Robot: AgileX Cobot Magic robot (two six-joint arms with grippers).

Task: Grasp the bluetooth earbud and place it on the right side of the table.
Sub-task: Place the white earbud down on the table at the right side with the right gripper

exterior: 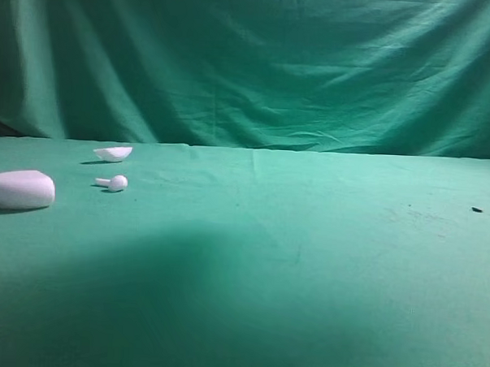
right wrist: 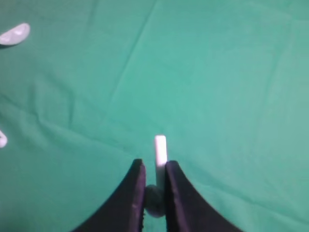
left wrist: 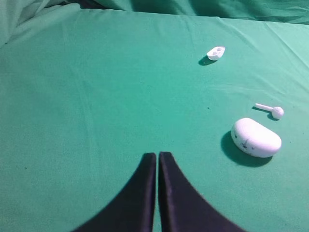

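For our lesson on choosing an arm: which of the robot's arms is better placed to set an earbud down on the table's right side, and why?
The right. Its end effector is shut on a tiny white plastic earbud, stem poking forward, above the green cloth table. The left end effector is shut and empty, beside the white pebble-shaped case.

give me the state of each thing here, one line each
right gripper: shut on held earbud, stem sticking out past the fingertips
left gripper: shut, holding nothing
second earbud: lying loose on the table
case: open, resting on the cloth
lid: detached, lying apart from the case
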